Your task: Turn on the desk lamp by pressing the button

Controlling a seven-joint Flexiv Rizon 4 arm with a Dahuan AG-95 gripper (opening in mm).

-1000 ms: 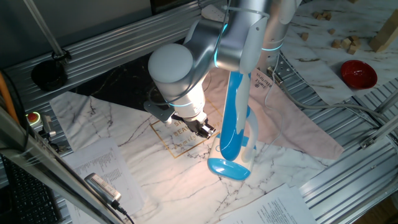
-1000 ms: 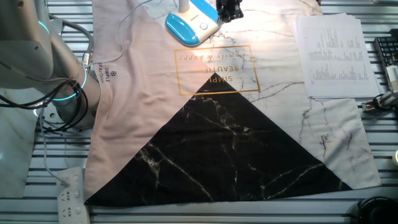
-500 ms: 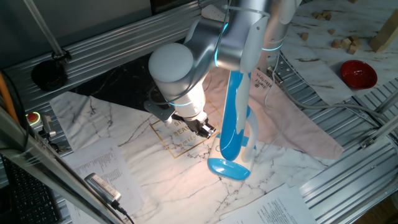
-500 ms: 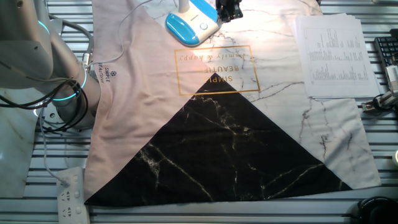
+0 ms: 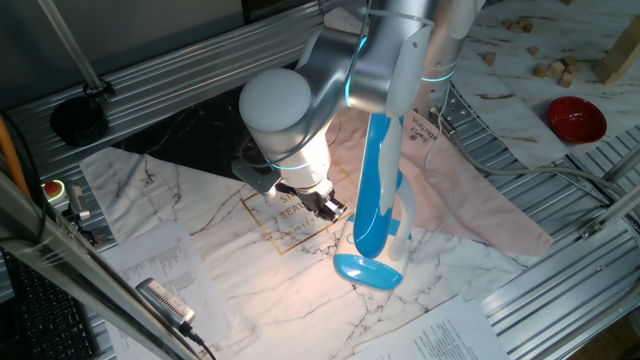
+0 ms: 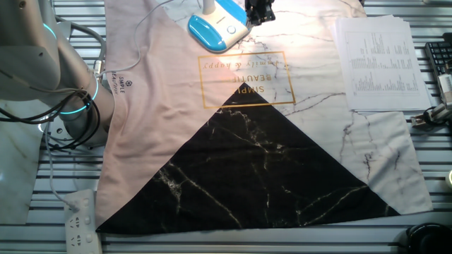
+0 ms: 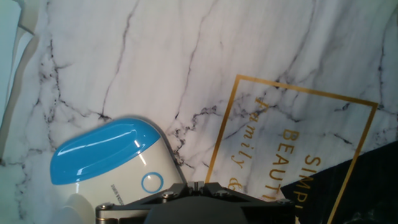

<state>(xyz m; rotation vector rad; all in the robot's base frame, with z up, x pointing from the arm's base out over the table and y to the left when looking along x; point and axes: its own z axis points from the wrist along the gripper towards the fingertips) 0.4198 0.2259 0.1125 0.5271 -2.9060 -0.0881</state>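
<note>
The desk lamp stands on the marble-print cloth [image 5: 250,250]. Its long sky-blue head [image 5: 372,190] hangs over its oval blue foot [image 5: 368,270]. The cloth round the foot is brightly lit. The foot also shows in the other fixed view [image 6: 217,28] and in the hand view [image 7: 118,163]. Its white front carries a blue ring button [image 7: 152,183]. My gripper [image 5: 331,208] hangs low beside the foot, with its tips just up and left of the button. It also shows at the top edge of the other fixed view [image 6: 260,13]. In the hand view the gripper [image 7: 196,185] has its fingertips together and holds nothing.
A red bowl [image 5: 576,118] and several wooden blocks [image 5: 555,68] lie far right. Printed sheets [image 6: 371,63] and a keyboard [image 6: 439,63] lie beside the cloth. A power strip [image 6: 79,219] lies by the arm's base. A light grey device [image 5: 165,303] is mounted by the metal frame, over papers.
</note>
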